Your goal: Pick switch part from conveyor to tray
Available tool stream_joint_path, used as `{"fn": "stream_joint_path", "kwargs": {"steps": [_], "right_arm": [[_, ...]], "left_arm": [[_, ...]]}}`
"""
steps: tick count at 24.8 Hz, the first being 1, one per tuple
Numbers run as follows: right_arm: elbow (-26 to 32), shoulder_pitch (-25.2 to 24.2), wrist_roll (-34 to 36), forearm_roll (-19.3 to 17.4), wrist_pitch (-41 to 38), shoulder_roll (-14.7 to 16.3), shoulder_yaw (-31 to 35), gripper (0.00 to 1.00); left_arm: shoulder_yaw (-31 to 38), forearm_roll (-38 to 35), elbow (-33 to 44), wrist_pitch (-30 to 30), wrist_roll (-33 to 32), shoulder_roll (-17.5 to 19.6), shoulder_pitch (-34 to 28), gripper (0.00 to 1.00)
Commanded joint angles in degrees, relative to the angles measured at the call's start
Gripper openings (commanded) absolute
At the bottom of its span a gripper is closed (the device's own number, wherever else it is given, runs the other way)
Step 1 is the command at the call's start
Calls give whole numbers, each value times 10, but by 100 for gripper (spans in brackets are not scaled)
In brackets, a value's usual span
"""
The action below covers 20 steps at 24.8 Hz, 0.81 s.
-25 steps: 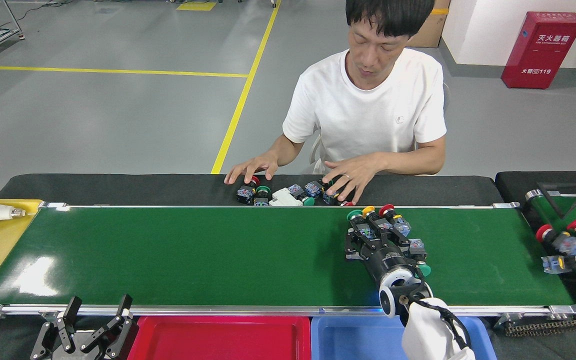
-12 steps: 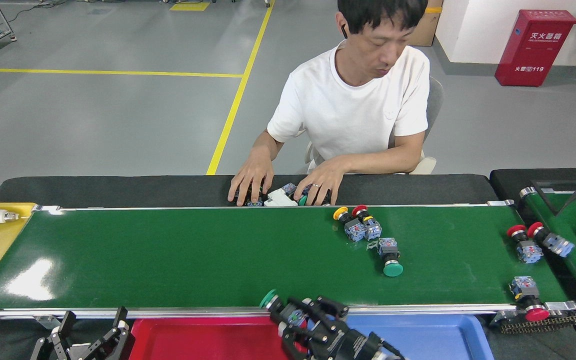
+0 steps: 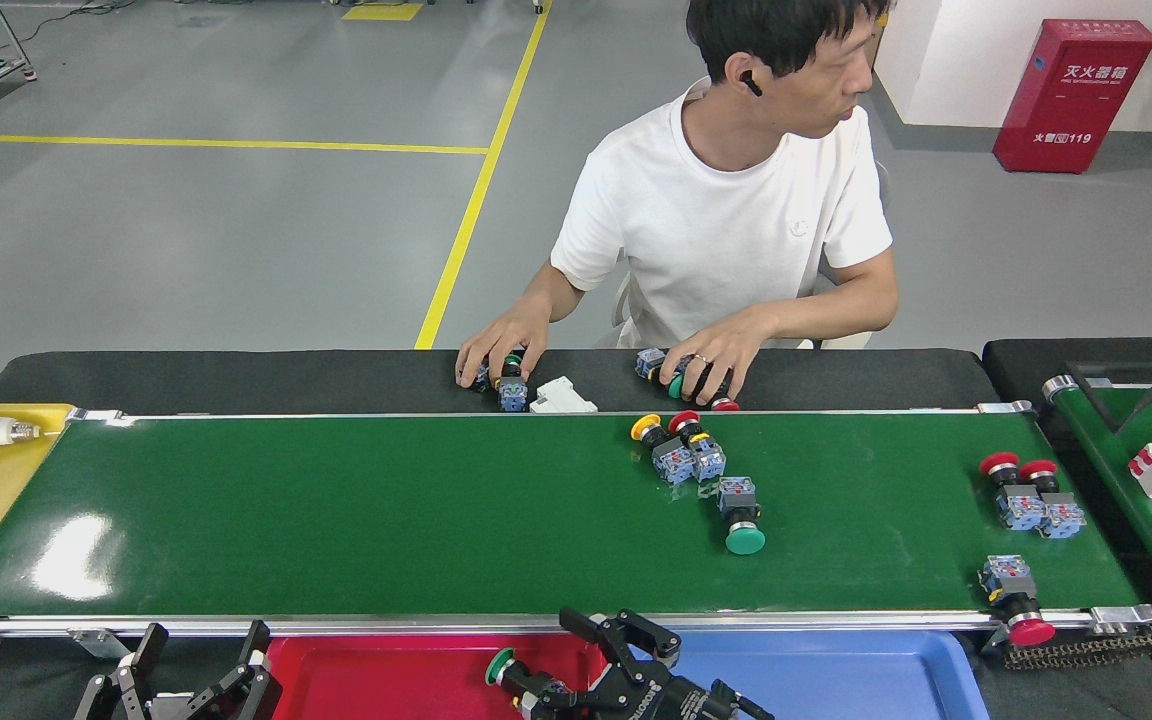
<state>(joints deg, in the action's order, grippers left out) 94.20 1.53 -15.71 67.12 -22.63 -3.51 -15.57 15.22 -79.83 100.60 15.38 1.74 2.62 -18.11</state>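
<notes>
R gripper (image 3: 576, 672) sits over the red tray (image 3: 386, 672), fingers spread apart w/ a green-capped switch part (image 3: 516, 680) between them, can't tell if it's gripped. Tray's just below the conveyor (image 3: 386, 520). L gripper (image 3: 198, 665) open & empty, left of tray.

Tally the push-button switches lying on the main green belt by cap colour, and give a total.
Red-capped: 4
Green-capped: 1
Yellow-capped: 1
Total on the conveyor: 6
</notes>
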Motion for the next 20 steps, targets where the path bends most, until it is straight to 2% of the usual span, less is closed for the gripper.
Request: {"fn": "stream_joint_path", "kwargs": {"steps": [1,5,8,11,14,20], "right_arm": [[20,19,9,-1,57,-4,57,98],[23,35,52,1,116,7,179,98],[22,-3,121,10,137,33,238,98],[35,-72,170,10,145,45,260,98],[74,-157,187,9,132,49,259,98],[72,-173,183,9,117,49,259,98]], "left_arm": [[3,-1,7,-4,5,1,2,100],[9,-1,8,-4,5,0,1,100],[11,-1,6,-4,5,-1,-1,100],[12,-1,6,-8,5,-1,-6,100],[16,-1,6,-16,5,-1,-7,100],[15,-1,6,-16,5,-1,-10,100]]}}
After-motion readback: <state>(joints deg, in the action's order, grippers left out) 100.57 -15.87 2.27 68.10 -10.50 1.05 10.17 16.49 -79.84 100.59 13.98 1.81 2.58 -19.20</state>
